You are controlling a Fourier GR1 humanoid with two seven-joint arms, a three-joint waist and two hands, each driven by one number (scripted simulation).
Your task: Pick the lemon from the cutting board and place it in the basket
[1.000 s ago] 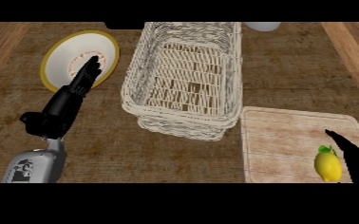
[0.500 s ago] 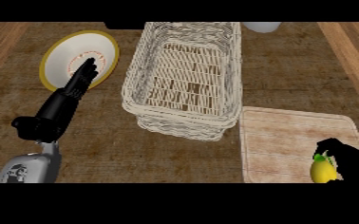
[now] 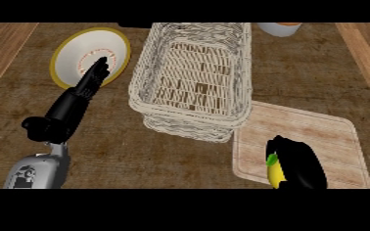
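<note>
The yellow lemon (image 3: 274, 172) with a green tip shows at the lower edge of the pale wooden cutting board (image 3: 318, 132), on the right. My right hand (image 3: 300, 164) is curled round it and hides most of it. The white wicker basket (image 3: 155, 78) stands in the middle, to the upper left of the board, with nothing visible inside. My left hand (image 3: 72, 105) rests open at the left, fingers pointing up toward a plate.
A white plate with a yellow rim (image 3: 69, 58) lies at the far left, under my left fingertips. A pale round vessel (image 3: 278, 28) shows at the top edge, right of the basket. Brown counter (image 3: 180, 156) spreads in front of the basket.
My right hand has moved left over the lemon and closed round it; a second ago it stood beside the lemon. The left hand has barely shifted.
</note>
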